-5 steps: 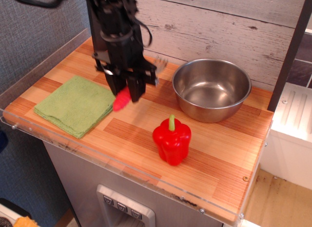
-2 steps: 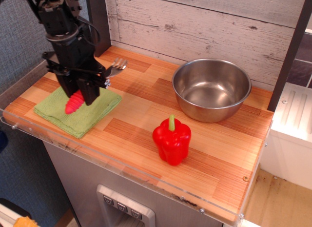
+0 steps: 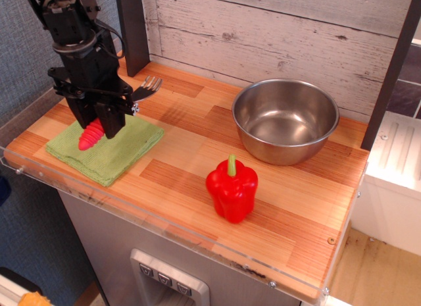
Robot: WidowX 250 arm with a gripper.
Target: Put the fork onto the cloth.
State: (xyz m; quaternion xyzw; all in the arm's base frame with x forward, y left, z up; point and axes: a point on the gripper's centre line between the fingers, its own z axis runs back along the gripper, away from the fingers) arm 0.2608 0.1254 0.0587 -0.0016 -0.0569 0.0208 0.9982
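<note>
At nine o'clock, the hand (image 3: 99, 118) grips the fork (image 3: 92, 133) mid-length by its ribbed, likely non-slip handle above the soft cloth (image 3: 125, 148).

I work from a single fixed view, mounted above and in front of the table (image 3: 197, 168), looking down at an angle toward the plank back wall (image 3: 276, 29). The camera stands at moderate range: the whole tabletop fits in frame, its front edge running diagonally. The arm enters at upper left, cropped by the frame.
</note>
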